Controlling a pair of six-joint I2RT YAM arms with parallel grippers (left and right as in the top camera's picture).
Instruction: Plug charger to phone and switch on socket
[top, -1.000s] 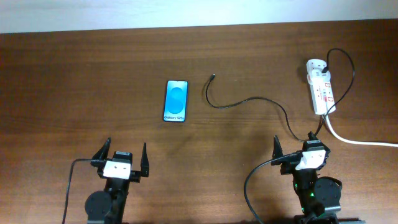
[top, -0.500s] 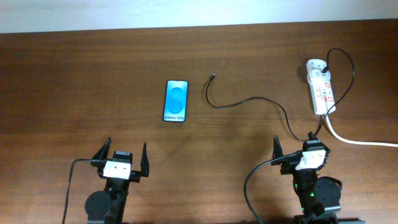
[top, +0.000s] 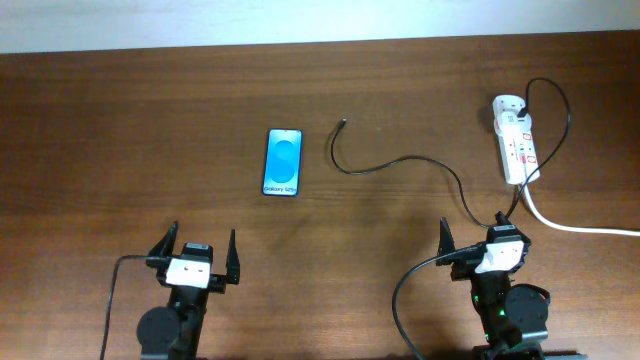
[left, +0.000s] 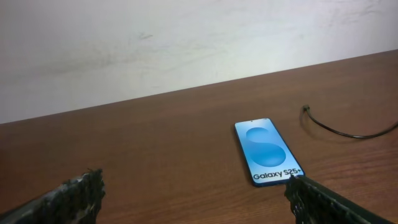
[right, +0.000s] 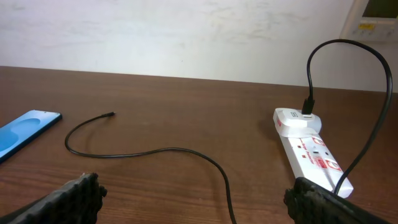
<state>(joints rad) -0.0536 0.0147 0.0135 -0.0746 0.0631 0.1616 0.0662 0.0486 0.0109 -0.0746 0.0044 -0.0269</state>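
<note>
The phone (top: 283, 162) lies flat mid-table, blue screen up; it also shows in the left wrist view (left: 267, 151) and at the left edge of the right wrist view (right: 25, 132). The charger cable (top: 400, 161) curves from its plug tip (top: 343, 123) toward the socket (top: 518, 147), a white power strip at the right. The cable (right: 155, 150) and the socket (right: 311, 152) show in the right wrist view. My left gripper (top: 194, 255) is open and empty near the front edge, short of the phone. My right gripper (top: 480, 240) is open and empty, with the cable passing just beyond its fingertips.
A thick white cord (top: 575, 226) runs from the socket off the right edge. A white wall (left: 186, 37) stands behind the table's far edge. The robots' own black cables (top: 405, 300) trail near the arm bases.
</note>
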